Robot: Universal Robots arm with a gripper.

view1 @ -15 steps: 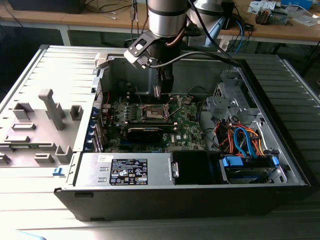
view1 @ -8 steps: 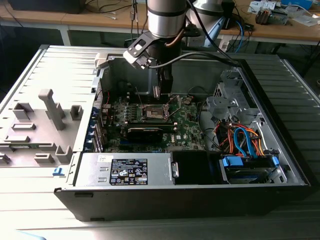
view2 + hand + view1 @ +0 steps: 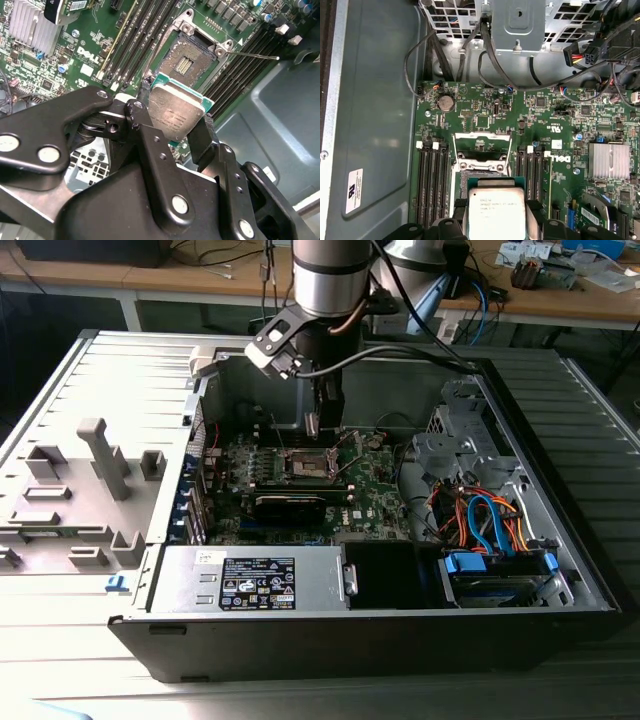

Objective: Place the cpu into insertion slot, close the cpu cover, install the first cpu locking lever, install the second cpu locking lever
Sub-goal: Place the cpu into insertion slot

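Square cpu point(image 3: 176, 111), silver-grey top, green edge, in black pincer point(image 3: 172, 122)

Looks like a robotics/electronics lab to me, definitely not someone's home setup. There's an industrial robot arm point(image 3: 330, 275) hanging over a desktop PC case point(image 3: 350, 640) that's lying open on its side. Its motherboard point(image 3: 375, 495), power supply point(image 3: 255, 580) and drive cables point(image 3: 480, 515) are all exposed. The case sits on a ribbed grey metal counter point(image 3: 600, 390), with grey plastic fixture blocks point(image 3: 105, 455) at the exterior view's left. Behind it run long wooden counters point(image 3: 150, 285) littered with loose wires point(image 3: 215, 252) and bits of electronics point(image 3: 545, 270).
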